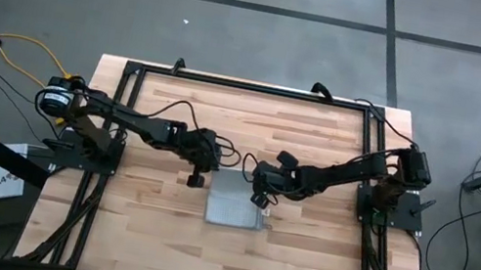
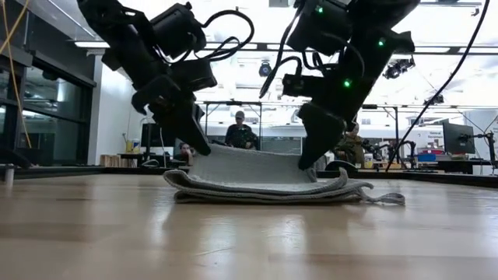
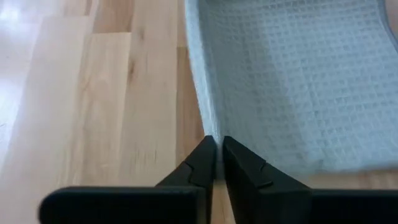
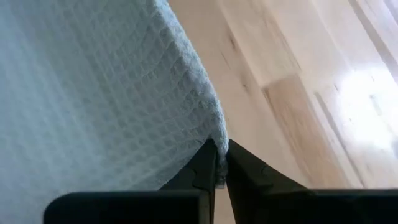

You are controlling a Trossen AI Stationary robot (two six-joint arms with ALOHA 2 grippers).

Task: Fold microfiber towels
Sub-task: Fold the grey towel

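Observation:
The light grey-blue microfiber towel (image 1: 234, 205) lies folded in several layers on the middle of the wooden table (image 1: 143, 237). Its top layer (image 2: 249, 167) is raised at the far side and slopes down onto the stack (image 2: 264, 192). My left gripper (image 1: 197, 178) is shut on the raised layer's left corner. My right gripper (image 1: 260, 198) is shut on its right corner. A small tag or loose end (image 2: 389, 200) sticks out on the table at the stack's right. My left gripper pinches the raised layer's left corner (image 3: 210, 132) between its two fingertips, slanting down from the table's left. The corner is lifted a little; the cloth runs slack from it down onto the folded stack. My right gripper pinches the raised layer's right corner (image 4: 219, 138) between its two fingertips, slanting down from the table's right. The corner is lifted off the stack, and the cloth (image 4: 93, 93) spreads away from the fingers and sags down onto the layers below.
A black metal frame (image 1: 249, 87) runs round the tabletop, with the arm bases at the left (image 1: 80, 142) and right (image 1: 392, 202). Bare wood lies near and far of the towel. People (image 2: 241, 132) show in the room behind.

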